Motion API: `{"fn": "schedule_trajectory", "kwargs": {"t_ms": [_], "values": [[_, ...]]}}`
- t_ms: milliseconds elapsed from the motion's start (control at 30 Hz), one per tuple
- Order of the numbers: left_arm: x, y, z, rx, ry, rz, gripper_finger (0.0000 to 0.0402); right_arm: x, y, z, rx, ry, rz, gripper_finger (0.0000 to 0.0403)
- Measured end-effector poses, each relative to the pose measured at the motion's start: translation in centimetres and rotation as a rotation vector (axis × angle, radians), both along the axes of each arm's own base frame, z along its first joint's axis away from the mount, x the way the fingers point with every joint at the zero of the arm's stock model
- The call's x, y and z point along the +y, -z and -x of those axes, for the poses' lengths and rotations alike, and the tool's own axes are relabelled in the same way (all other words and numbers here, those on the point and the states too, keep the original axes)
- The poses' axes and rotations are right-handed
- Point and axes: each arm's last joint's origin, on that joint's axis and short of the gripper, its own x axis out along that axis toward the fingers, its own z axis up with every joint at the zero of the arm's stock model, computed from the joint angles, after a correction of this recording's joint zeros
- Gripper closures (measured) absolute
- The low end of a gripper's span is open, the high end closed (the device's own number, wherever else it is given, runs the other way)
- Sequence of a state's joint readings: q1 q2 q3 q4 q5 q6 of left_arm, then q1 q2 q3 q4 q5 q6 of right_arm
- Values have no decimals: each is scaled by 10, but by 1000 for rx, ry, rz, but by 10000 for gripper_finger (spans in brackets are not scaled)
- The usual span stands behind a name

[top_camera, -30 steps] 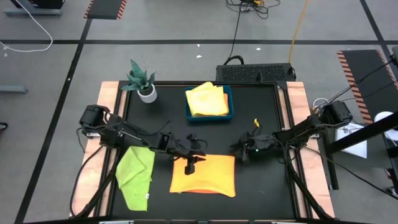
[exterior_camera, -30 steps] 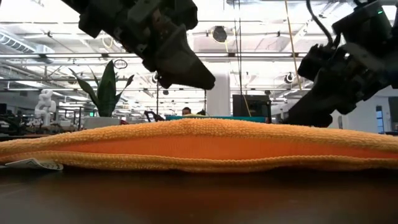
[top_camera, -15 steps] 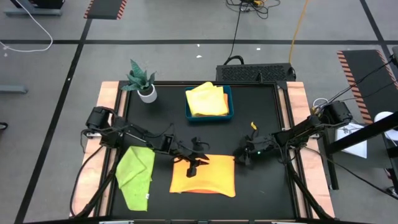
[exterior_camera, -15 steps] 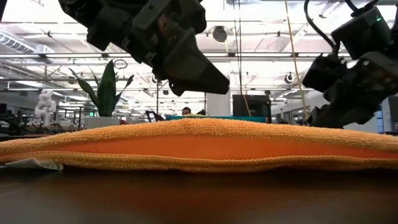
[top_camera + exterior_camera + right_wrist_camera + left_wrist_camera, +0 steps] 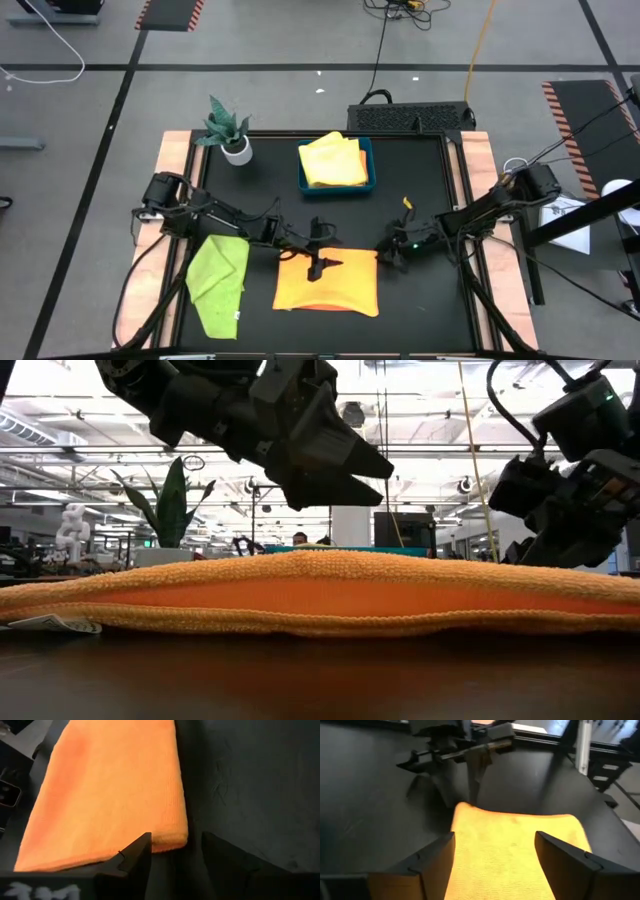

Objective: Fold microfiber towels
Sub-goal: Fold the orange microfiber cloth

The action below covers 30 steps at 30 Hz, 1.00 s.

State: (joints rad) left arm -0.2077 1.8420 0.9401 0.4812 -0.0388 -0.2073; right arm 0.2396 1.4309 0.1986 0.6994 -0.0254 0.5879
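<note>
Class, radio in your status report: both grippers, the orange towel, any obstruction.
Left gripper open over folded orange towel. Right gripper open, empty, at its right corner. Nothing obstructing.

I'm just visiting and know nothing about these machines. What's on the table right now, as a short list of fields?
Orange towel: folded, flat at the table's front centre
Lime green towel: lying left of the orange one
Yellow towels: in the blue tray
Potted plant: back left corner
Left gripper: open, over the orange towel's back left part
Right gripper: open, empty, at its back right corner

Bare tabletop (image 5: 420, 300) right of orange towel (image 5: 335, 283)
</note>
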Motion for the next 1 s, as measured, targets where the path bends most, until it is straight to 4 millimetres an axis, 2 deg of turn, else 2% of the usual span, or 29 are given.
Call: {"fn": "schedule_trajectory", "kwargs": {"t_ms": [167,300,533,733,1000], "values": [[0,0,-1,-13,-18,12,117,0,7,-6,-26,23,-2,269],[-1,10,-5,-13,-15,13,117,1,7,-7,-41,18,4,301],[-7,23,-35,62,25,7,117,2,2,-7,-66,-26,-23,394],[-6,10,-70,96,51,-21,117,3,-10,-7,-145,-34,-16,399],[12,-16,-89,90,26,-5,117,17,-34,-13,-294,-134,38,401]]}}
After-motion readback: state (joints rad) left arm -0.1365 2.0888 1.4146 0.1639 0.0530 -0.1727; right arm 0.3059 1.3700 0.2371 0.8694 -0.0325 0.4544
